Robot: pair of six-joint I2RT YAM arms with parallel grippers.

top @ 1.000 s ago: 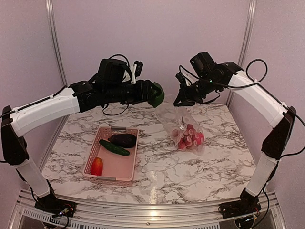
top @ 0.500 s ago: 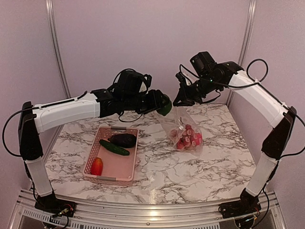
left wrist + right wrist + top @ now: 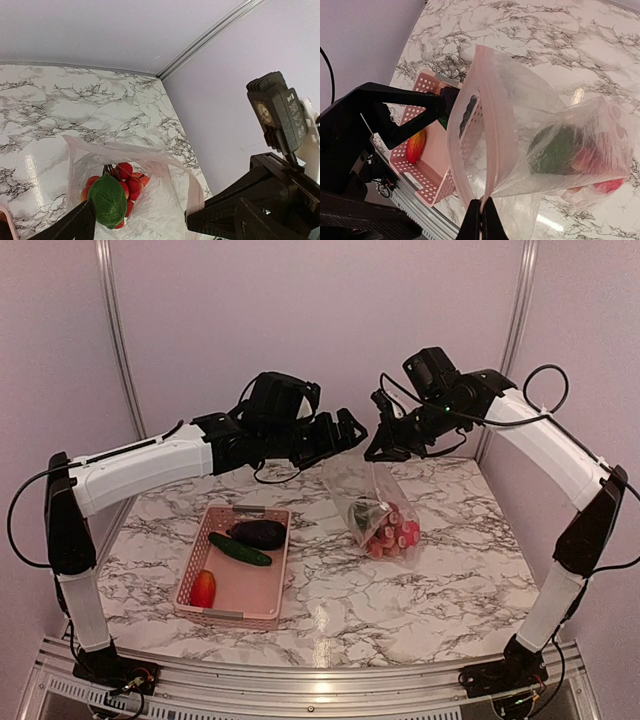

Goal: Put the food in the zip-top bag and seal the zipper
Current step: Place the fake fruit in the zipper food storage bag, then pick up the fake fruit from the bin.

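The right tool (image 3: 378, 452) pinches the top of the zip-top bag (image 3: 350, 480), which hangs to the tabletop (image 3: 400, 600) holding red pieces (image 3: 392, 532) and a green one (image 3: 362, 514). The left tool (image 3: 345, 430) hovers beside its mouth, jaws spread. The pink basket (image 3: 195, 550) holds an eggplant (image 3: 260, 533), a cucumber (image 3: 239, 549) and a red-yellow piece (image 3: 203, 589).

The top camera looks down from behind over the whole table (image 3: 330, 590). The left wrist camera peers closely into the bag (image 3: 165, 192), lower centre. The right wrist camera faces its mouth, basket (image 3: 427, 175) lower left. All share the bag.
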